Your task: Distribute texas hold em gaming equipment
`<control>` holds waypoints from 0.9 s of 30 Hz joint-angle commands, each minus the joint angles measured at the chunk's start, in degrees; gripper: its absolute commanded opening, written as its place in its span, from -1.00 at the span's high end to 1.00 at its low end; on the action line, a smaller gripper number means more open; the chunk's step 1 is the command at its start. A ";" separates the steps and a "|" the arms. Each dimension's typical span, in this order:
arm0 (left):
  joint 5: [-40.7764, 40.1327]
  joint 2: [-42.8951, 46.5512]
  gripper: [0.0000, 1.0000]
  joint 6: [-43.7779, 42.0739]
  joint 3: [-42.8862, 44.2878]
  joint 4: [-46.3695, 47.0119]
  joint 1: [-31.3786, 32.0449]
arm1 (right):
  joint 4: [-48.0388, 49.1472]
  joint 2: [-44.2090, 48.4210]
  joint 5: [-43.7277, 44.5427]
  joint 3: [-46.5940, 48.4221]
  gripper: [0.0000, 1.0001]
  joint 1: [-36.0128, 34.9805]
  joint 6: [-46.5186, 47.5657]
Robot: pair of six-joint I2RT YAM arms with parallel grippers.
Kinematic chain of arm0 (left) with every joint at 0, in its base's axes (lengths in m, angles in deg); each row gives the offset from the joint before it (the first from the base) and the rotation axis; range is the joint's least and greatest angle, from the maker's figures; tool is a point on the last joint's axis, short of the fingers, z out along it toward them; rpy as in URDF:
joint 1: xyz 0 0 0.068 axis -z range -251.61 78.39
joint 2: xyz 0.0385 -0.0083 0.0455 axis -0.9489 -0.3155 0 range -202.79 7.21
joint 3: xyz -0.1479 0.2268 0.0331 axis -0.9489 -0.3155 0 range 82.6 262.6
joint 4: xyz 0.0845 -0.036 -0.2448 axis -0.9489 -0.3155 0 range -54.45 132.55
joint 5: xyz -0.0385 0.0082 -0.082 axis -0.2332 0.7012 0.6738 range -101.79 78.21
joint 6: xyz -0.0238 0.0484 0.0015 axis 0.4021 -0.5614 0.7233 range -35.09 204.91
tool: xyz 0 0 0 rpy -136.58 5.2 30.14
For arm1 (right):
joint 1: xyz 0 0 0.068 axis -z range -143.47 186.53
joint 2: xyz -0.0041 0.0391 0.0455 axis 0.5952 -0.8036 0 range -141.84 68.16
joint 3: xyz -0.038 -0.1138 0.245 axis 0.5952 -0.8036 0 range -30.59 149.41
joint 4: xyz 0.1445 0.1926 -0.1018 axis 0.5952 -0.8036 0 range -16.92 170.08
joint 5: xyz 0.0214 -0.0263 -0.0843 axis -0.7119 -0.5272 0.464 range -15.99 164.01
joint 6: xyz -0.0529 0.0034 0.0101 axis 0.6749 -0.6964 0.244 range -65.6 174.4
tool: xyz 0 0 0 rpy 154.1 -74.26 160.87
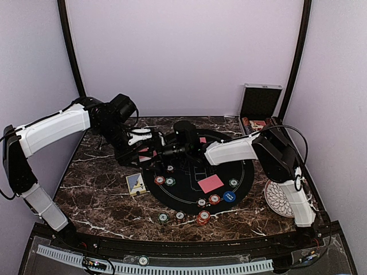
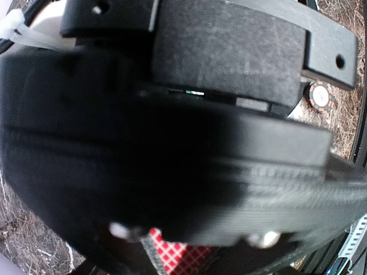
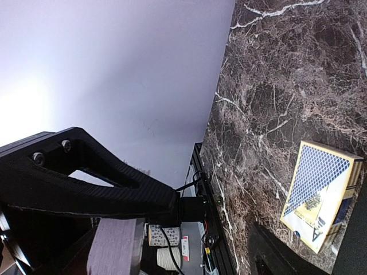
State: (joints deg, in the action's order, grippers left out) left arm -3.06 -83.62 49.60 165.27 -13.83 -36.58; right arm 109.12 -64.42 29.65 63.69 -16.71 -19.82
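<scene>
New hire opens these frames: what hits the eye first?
The left arm and right arm converge over the far left of the round black mat on a marble table. A red card lies flat on the mat, chips dot its near edge, and a blue card box sits just left of it.

Left arm: rises from its base at the near left corner, bends sharply at the elbow, and sends its white forearm rightward to a black wrist angled down toward the table centre. Left gripper: jaws closed. Right arm: climbs from the near right corner, folds at the elbow, and stretches its white forearm leftward. Right gripper: points left, just beside the left gripper, its black fingers spread wide apart.
</scene>
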 commanded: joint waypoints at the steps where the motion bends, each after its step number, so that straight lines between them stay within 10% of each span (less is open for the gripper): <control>1: 0.95 1.44 1.00 0.20 1.14 -0.22 -0.18 | -4.52 -0.68 0.86 1.08 -0.67 -0.16 2.71; 27: 0.41 2.02 1.00 -0.11 0.56 0.04 -0.18 | 3.26 9.37 0.18 -12.86 -0.09 3.46 0.20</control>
State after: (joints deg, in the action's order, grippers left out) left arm -3.26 -83.64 49.55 165.25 -14.35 -36.56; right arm 112.24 -56.33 30.46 52.28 -13.67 -19.47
